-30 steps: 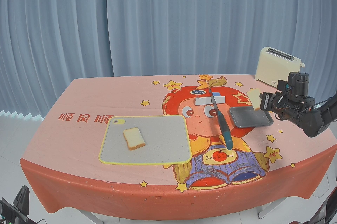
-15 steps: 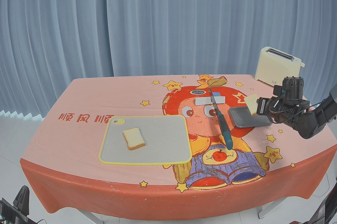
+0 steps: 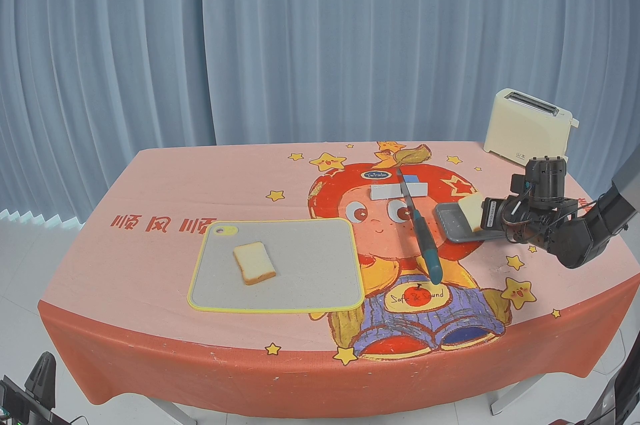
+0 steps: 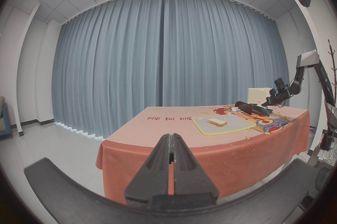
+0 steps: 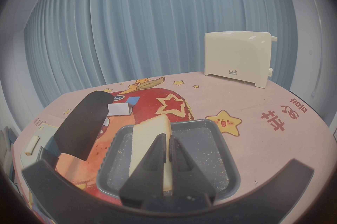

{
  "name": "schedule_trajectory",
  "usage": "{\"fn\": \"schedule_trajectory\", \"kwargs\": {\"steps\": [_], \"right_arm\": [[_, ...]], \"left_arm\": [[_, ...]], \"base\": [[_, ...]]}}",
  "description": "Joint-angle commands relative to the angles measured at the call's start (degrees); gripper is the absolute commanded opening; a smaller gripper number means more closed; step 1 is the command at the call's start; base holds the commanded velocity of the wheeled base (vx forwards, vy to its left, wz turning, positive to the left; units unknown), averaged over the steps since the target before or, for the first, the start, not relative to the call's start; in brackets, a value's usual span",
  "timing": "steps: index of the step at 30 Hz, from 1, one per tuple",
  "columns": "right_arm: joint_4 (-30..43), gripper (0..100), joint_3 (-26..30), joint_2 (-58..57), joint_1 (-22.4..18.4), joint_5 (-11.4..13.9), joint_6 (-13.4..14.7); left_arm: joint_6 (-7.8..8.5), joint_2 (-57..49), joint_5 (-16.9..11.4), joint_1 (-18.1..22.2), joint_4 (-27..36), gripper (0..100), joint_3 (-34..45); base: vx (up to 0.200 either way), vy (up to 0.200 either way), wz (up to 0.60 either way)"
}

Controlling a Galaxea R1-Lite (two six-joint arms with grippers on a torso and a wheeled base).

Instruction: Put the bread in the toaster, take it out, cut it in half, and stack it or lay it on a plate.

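Note:
My right gripper (image 3: 481,213) is shut on a half slice of bread (image 3: 471,210), holding it on edge just over the dark grey tray-like plate (image 3: 460,226). In the right wrist view the bread (image 5: 149,142) stands between the fingers (image 5: 154,158) above the plate (image 5: 221,158). Another half slice (image 3: 254,262) lies on the grey cutting board (image 3: 320,270) with the yellow rim. A knife (image 3: 420,230) with a teal handle lies between board and plate. The cream toaster (image 3: 527,126) stands at the far right. My left gripper (image 4: 171,165) is shut and empty, off the table's left side.
A small white and blue block (image 3: 398,189) lies under the knife's blade. The table has an orange printed cloth (image 3: 167,193). Blue curtains hang behind.
My right gripper has carried the bread half leftward and down, from above the plate's back edge to over the plate. Nothing else has moved.

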Motion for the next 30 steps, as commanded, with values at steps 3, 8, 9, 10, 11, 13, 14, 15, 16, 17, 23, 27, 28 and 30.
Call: {"fn": "schedule_trajectory", "kwargs": {"steps": [3, 8, 9, 10, 11, 13, 14, 15, 16, 17, 23, 27, 28, 30], "right_arm": [[-0.1, 0, -0.3, 1.4, 0.1, 0.0, 0.1], [-0.1, 0, -0.4, 1.6, 0.1, -0.1, 0.1], [-0.1, 0, -0.5, 1.6, 0.0, 0.0, 0.1], [-0.1, 0, -0.6, 1.6, 0.0, -0.1, 0.1], [-0.1, 0, -0.7, 1.6, 0.0, -0.1, 0.2], [-0.1, 0, -0.7, 1.7, 0.0, -0.1, 0.2], [-0.1, 0, -0.6, 1.7, 0.0, -0.1, 0.2], [-0.1, 0, -0.6, 1.7, 0.0, 0.0, 0.2], [-0.1, 0, -0.6, 1.7, 0.0, -0.1, 0.2], [-0.1, 0, -0.7, 1.7, 0.0, -0.1, 0.1], [-0.1, 100, -0.7, 1.7, 0.0, 0.0, 0.4], [-0.1, 100, -0.6, 1.0, 0.1, -0.1, 0.4], [-0.1, 100, -0.4, 0.9, 0.1, -0.1, 0.2], [-0.1, 100, -0.2, 0.6, 0.3, -0.3, 0.1]], "left_arm": [[-0.01, -0.2, 0.0, 0.0, 0.0, 0, 1.0], [-0.01, -0.2, 0.0, 0.0, 0.0, 0, 1.0], [-0.01, -0.2, 0.0, 0.0, 0.0, 0, 1.0], [-0.01, -0.2, 0.0, 0.0, 0.0, 0, 1.0], [-0.01, -0.2, 0.0, 0.0, 0.0, 0, 1.0], [-0.01, -0.2, 0.0, 0.0, 0.0, 0, 1.0], [-0.01, -0.2, 0.0, 0.0, 0.0, 0, 1.0], [-0.01, -0.2, 0.0, 0.0, 0.0, 0, 1.0], [-0.01, -0.2, 0.0, 0.0, 0.0, 0, 1.0], [-0.01, -0.2, 0.0, 0.0, 0.0, 0, 1.0], [-0.01, -0.2, 0.0, 0.0, 0.0, 0, 1.0], [-0.01, -0.2, 0.0, 0.0, 0.0, 0, 1.0], [-0.01, -0.2, 0.0, 0.0, 0.0, 0, 1.0], [-0.01, -0.2, 0.0, 0.0, 0.0, 0, 1.0]], "base": [[0.000, 0.000, 0.00], [0.000, 0.000, 0.00], [0.000, 0.000, 0.00], [0.000, 0.000, 0.00], [0.000, 0.000, 0.00], [0.000, 0.000, 0.00], [0.000, 0.000, 0.00], [0.000, 0.000, 0.00], [0.000, 0.000, 0.00], [0.000, 0.000, 0.00], [0.000, 0.000, 0.00], [0.000, 0.000, 0.00], [0.000, 0.000, 0.00], [0.000, 0.000, 0.00]]}}
